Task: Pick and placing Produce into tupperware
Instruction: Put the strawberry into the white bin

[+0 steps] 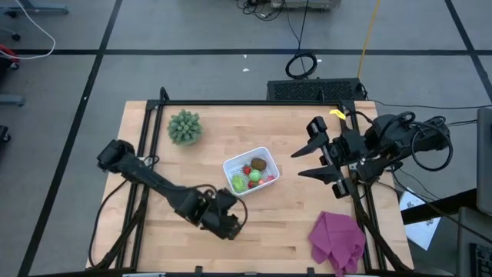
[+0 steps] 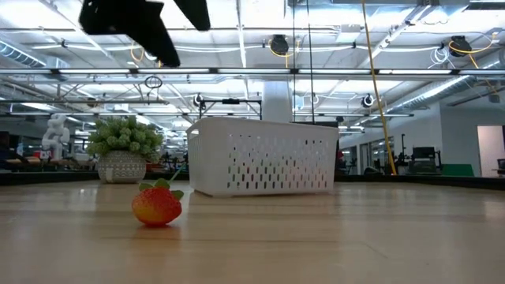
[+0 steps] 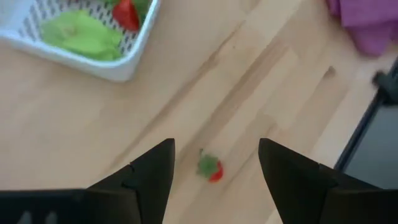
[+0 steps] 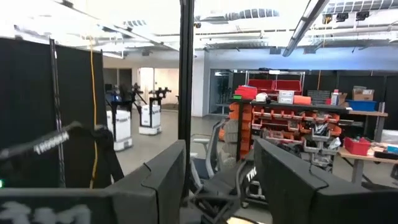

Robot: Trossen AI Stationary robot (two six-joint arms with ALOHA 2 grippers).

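Red with a green cap, the loose strawberry (image 3: 210, 168) lies on the wooden surface (image 1: 284, 223) right under my left claw (image 3: 214, 163), centred in the gap of its spread fingers, cap end toward the tupperware (image 1: 250, 171). My left arm is far nearer; my right claw (image 1: 314, 160) waits spread, empty. No readable writing.

- The tabletop (image 1: 192, 165) is pale wooden planks inside a dark frame.
- The white tupperware (image 1: 233, 168) sits near its middle.
- A spiky green plant (image 1: 184, 127) stands toward the far left corner.
- A purple cloth (image 1: 337, 238) lies crumpled at the near right corner.
- One strawberry (image 2: 157, 204) lies alone on the wood, apart from the tupperware.
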